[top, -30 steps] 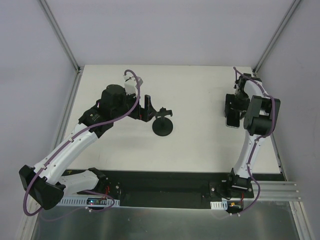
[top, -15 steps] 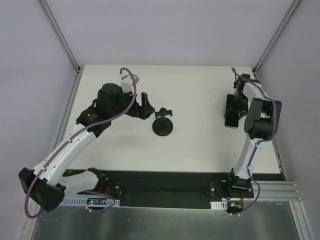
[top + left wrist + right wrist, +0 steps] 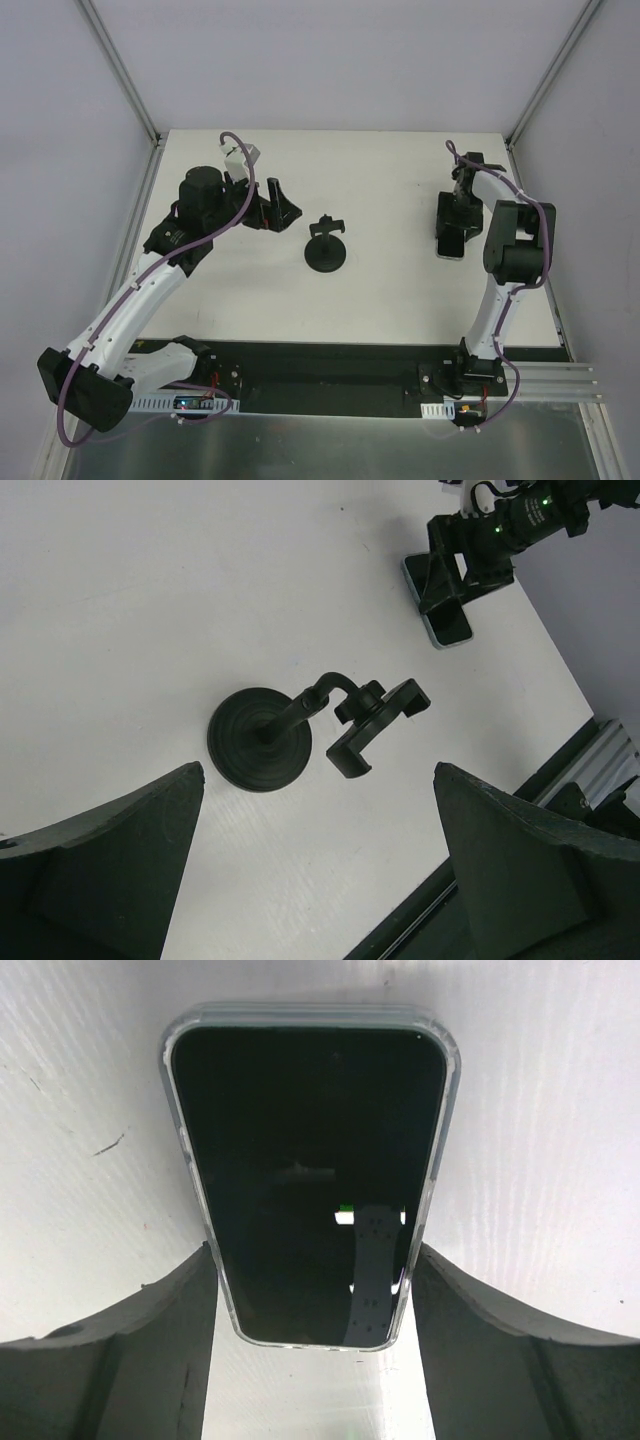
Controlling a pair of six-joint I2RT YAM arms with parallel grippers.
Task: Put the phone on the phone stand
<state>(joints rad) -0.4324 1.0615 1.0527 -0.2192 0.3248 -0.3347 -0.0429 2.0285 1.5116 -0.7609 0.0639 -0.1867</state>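
backed off from the phone stand (image 3: pixel 326 254), the left gripper (image 3: pixel 283 208) gapes wide, while the right gripper (image 3: pixel 312 1272) pinches the stiff, probably slippery phone (image 3: pixel 310 1150) by its long edges.

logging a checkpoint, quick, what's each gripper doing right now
Left gripper: open wide, holding nothing.
Right gripper: closed on the long edges of the flat dark-screened grey-rimmed phone.

White table (image 3: pixel 390 190) carries phone stand (image 3: pixel 327 255) near middle; phone (image 3: pixel 450 244) flat, screen up, toward right.
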